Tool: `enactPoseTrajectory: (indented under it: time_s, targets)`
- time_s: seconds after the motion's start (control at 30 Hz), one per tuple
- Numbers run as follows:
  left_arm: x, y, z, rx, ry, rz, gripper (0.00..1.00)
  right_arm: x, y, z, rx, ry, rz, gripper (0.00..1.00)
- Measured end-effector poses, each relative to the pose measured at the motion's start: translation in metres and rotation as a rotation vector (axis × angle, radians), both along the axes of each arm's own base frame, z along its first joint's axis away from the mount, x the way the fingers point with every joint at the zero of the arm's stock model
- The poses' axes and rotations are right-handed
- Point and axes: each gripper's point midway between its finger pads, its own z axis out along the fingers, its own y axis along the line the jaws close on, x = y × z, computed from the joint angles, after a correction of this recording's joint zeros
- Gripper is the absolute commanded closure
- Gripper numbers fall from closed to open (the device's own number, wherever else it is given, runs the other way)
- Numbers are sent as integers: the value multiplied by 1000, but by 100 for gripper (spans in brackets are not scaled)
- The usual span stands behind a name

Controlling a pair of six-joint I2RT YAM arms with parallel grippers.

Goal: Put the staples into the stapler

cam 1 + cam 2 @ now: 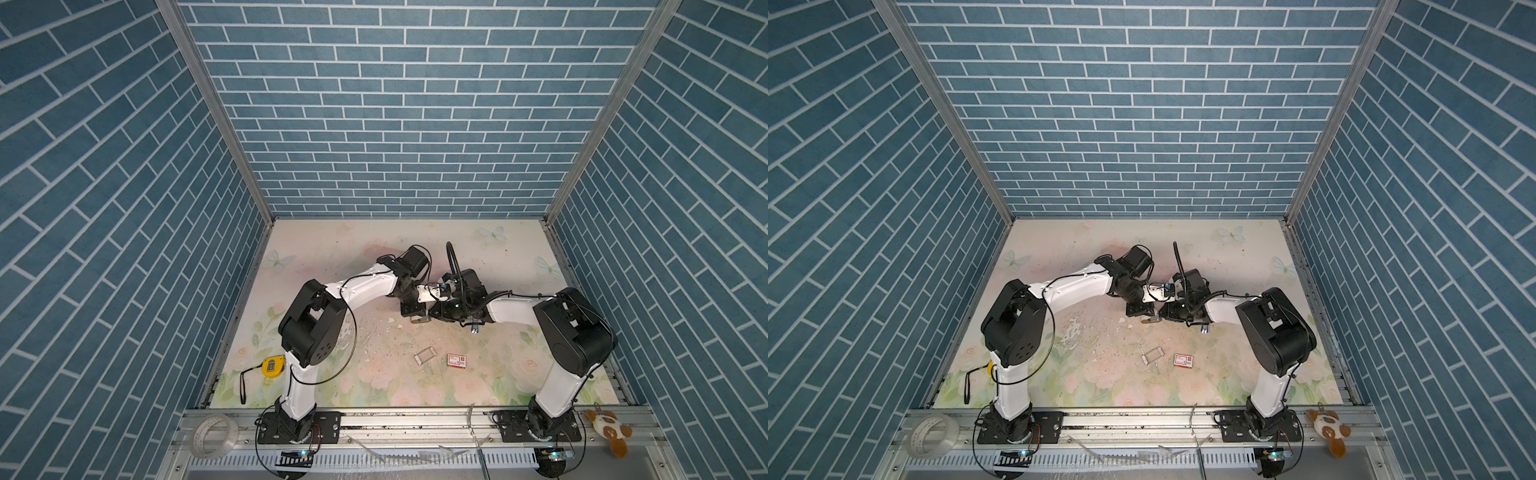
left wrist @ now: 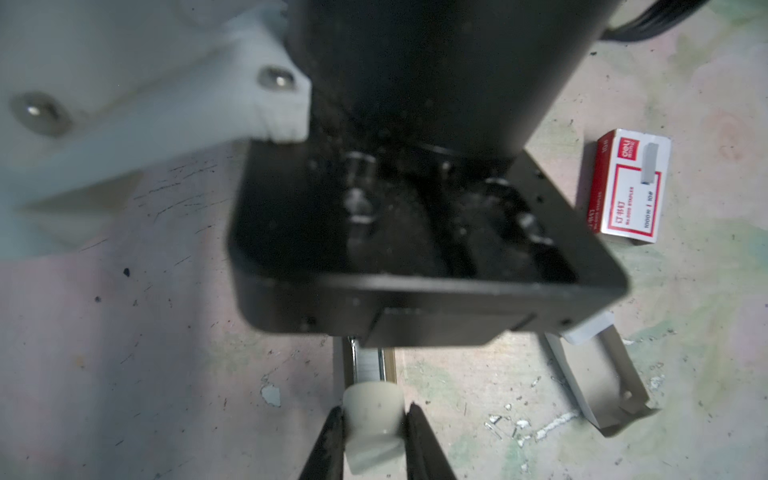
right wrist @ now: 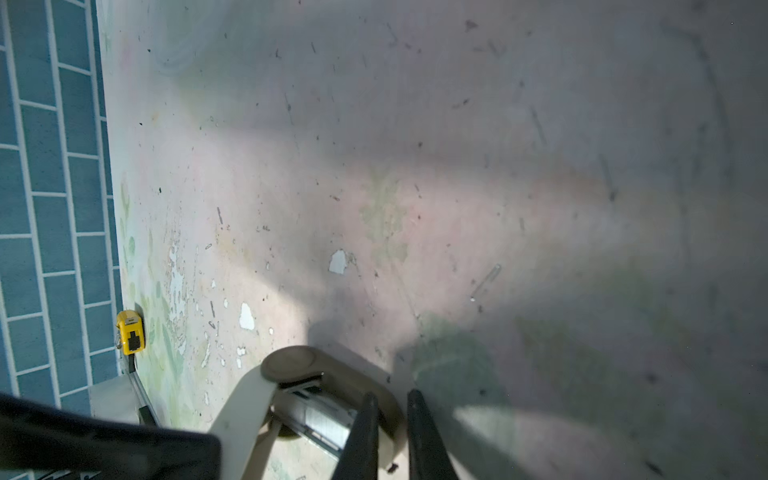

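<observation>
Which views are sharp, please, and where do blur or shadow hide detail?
Both top views: evenly lit and sharp, walls splayed by the wide lens. Left wrist view: a dark, blurred arm housing fills the middle; the box and staples are legible. Right wrist view: broad soft shadows dim the table; the near stapler is soft, the tape measure crisp.

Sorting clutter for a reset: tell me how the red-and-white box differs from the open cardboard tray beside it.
The red-and-white box is printed; the cardboard tray is plain and pale. The box has a covered top face; the tray is open-topped, with nothing visible inside. Both lie on the table, side by side without touching.
</observation>
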Motion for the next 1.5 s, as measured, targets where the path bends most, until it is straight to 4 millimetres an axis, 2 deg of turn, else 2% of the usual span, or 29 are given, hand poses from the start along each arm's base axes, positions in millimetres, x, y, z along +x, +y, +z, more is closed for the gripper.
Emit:
enactPoseTrajectory:
  time_s: [0.6,1.1,1.23,1.5]
  targets:
    - [-2,-1,-3,25,-14,-5,89,8,-5,0,33,-3,-54,84]
    - [-1,-2,-5,43,-12,-3,89,25,-38,3,27,-8,-156,84]
    - [0,-6,-8,50,-12,-7,89,29,-49,16,25,-19,-187,84]
    - [0,-12,-13,89,-27,-19,91,46,-72,67,40,-103,-262,84]
